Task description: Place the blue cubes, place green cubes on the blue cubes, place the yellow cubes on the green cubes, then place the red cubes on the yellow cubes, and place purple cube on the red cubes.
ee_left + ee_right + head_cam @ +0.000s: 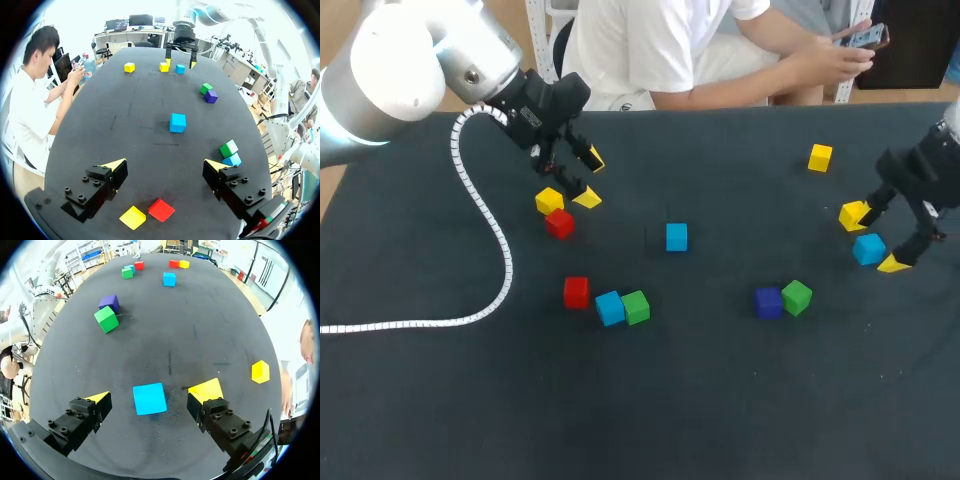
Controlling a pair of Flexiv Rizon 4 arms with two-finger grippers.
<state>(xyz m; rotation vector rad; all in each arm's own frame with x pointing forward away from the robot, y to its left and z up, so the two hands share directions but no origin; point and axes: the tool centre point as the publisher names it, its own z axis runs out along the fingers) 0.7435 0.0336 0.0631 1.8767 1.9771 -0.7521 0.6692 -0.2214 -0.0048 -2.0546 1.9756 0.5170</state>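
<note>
blue cube (149, 398) lies flat on the table (200, 330) between the fingers of the right tool (151, 394). a gap shows on both sides, so this tool is spread wide and grips nothing. one of its yellow tips looks far larger than the other; cannot tell whether a cube is hidden behind it, and in the head view that spot is a single yellow blob. yellow cube (260, 371) lies beside that finger, apart from it. well ahead of the tool, green cube (106, 319) sits against purple cube (109, 303). right arm (930, 165) is cut off at the head view's edge.

left tool (165, 167) is spread wide, nothing in it. under it, behind the tips, are red cube (161, 210) and second yellow cube (132, 217), close together; contact unclear. ahead of it, alone, is second blue cube (177, 122). beside one finger, second green cube (228, 148) covers part of third blue cube (233, 160). second red cube (576, 291) shows only in the head and right wrist views, just beside the third blue cube.
</note>
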